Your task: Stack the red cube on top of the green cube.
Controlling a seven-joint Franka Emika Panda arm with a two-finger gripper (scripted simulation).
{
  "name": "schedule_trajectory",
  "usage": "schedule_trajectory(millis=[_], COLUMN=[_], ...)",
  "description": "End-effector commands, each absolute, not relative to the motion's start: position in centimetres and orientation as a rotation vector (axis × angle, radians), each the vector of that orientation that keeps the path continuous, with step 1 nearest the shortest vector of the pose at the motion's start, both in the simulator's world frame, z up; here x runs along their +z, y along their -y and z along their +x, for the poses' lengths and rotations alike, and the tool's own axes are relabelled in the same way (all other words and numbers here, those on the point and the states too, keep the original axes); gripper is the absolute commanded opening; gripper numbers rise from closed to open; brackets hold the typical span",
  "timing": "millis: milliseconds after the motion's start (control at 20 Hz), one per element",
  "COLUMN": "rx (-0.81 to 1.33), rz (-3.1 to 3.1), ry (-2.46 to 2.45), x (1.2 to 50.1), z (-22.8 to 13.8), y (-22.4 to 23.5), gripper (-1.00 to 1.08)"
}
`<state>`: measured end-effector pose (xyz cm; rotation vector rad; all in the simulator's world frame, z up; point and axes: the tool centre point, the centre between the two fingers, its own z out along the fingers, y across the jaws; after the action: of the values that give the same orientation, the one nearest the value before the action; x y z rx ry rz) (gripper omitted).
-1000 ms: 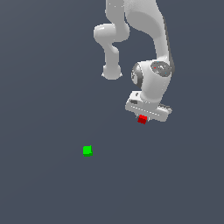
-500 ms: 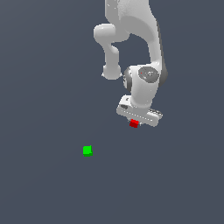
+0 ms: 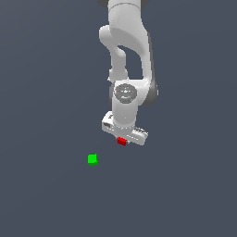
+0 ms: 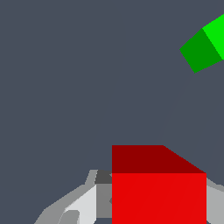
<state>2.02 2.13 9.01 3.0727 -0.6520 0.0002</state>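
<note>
red cube (image 3: 121, 141) in tool (image 3: 123, 139), green cube (image 3: 92, 159) apart

Plain dark grey floor (image 3: 41, 69) (flat, unmarked).

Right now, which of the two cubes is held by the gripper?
The red cube, clamped in the gripper. The green cube sits apart on the floor, untouched.

Quick count from where I'm standing: one red cube (image 3: 121, 141), one green cube (image 3: 92, 159), so two cubes total, both tiny. One white robot arm (image 3: 127, 60) with one gripper (image 3: 124, 139) on the end. All of it over one plain dark grey floor (image 3: 41, 92).
</note>
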Motion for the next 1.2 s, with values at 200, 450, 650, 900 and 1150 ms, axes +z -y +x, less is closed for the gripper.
schedule_trajectory(millis=[200, 450, 650, 900, 1150], rx=[0.001, 0.001, 0.0, 0.0, 0.0], rz=[3.073, 3.073, 3.073, 3.073, 3.073], ry=[0.651, 0.651, 0.651, 0.651, 0.652], x=[7.7, 7.0, 6.6, 6.3, 6.2], z=[5.3, 7.3, 8.4, 9.2, 9.6], y=[4.6, 8.4, 10.4, 11.8, 12.4], gripper=[-1.0, -1.0, -1.0, -1.0, -1.0])
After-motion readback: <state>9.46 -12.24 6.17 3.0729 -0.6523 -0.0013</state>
